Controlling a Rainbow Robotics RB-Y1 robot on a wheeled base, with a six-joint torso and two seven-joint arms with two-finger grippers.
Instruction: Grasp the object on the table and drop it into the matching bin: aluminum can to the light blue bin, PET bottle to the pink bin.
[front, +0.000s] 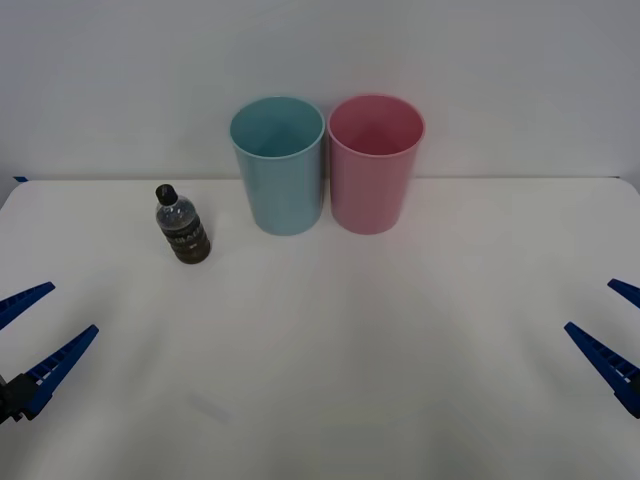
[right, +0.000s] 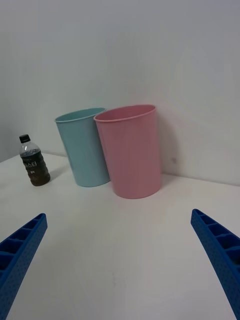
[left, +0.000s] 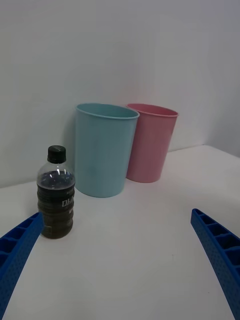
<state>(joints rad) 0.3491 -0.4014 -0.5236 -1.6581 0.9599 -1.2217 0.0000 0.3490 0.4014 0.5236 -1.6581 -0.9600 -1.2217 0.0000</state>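
The little bottle (front: 182, 225) stands up on the white table (front: 330, 380), on the robot's left side. It is near the blue bin (front: 279, 165) but not touching it. The pink bin (front: 374, 163) stands just beside the blue one, on its right, and the two look like they almost touch.

A few things could go wrong from here. The bottle is small and tall, so a finger that bumps it from the side could knock it over, and then it might roll away. The blue bin sits between the bottle and the pink bin. If the bottle is let go too soon, it could fall into the blue bin, and that is the wrong one. A low carry could also hit the blue bin's rim and tip it.

The left gripper (front: 28, 338) waits high at the table's near left edge, well apart from the bottle. Its two blue fingers are spread wide and hold nothing. In the left wrist view, one finger (left: 17, 250) seems to be in line with the bottle, but how near it is cannot be told for sure.

The right gripper (front: 618, 330) is parked at the near right edge, fingers spread wide too, touching nothing.
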